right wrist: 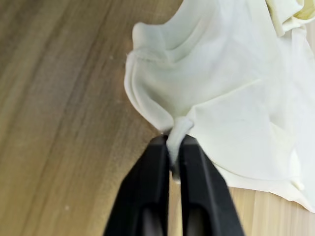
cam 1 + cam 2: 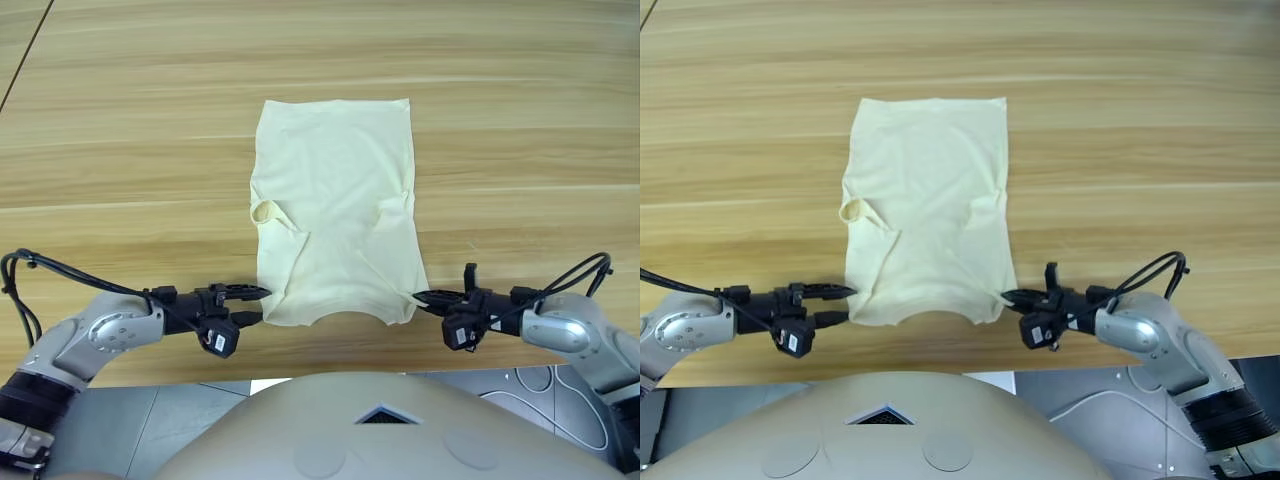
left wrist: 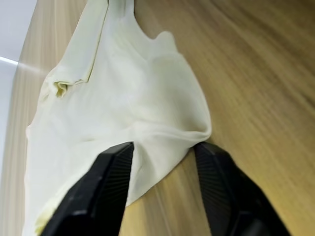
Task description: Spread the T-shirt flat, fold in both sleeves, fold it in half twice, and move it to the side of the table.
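Note:
A pale yellow T-shirt [image 2: 335, 170] lies lengthwise on the wooden table [image 2: 520, 120], collar end toward me. Both sleeves are folded inward, and a rolled cuff [image 2: 265, 211] shows on the left side. My left gripper [image 2: 262, 304] is at the shirt's near left corner and is open. In the left wrist view its fingers [image 3: 114, 167] straddle that corner of the cloth [image 3: 113, 98]. My right gripper [image 2: 418, 298] is at the near right corner, shut on a pinch of the fabric [image 1: 177, 129].
The table's near edge [image 2: 330, 372] runs just behind both grippers, with grey floor below it. Bare wood stretches to the left, right and far side of the shirt.

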Available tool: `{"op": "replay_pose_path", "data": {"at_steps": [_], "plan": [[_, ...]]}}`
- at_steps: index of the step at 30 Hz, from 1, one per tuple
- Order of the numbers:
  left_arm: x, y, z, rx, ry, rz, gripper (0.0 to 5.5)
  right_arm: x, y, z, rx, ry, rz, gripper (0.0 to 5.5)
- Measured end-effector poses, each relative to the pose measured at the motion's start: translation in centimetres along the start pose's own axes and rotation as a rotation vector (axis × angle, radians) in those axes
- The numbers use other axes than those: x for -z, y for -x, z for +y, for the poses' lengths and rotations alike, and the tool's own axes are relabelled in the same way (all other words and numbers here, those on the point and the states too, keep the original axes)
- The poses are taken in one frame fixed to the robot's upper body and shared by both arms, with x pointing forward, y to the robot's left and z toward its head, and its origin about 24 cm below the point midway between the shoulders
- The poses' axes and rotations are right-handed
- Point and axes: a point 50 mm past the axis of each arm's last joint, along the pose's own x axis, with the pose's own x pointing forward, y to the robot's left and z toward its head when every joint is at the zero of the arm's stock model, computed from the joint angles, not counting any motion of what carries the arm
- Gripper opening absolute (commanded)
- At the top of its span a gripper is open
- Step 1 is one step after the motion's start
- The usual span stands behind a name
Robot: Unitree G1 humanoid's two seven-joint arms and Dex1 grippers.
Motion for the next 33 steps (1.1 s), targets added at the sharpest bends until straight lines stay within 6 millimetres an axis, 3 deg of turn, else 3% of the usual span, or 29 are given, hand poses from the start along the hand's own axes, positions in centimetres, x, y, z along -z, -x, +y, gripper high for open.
{"op": "replay_pose_path", "data": {"at_steps": [12,25,33], "plan": [[0.1,-0.2,0.0,0.036,0.019,0.021,0.02,-0.1,-0.2,0.0,0.006,-0.004,-0.005,0.00],[-0.7,0.2,1.0,-0.013,0.024,-0.047,0.02,-0.3,-0.2,-0.1,0.018,-0.005,-0.014,0.00],[-1.6,2.4,1.7,-0.131,0.039,-0.099,0.02,-2.1,2.8,0.0,0.076,-0.006,-0.113,0.00]]}}
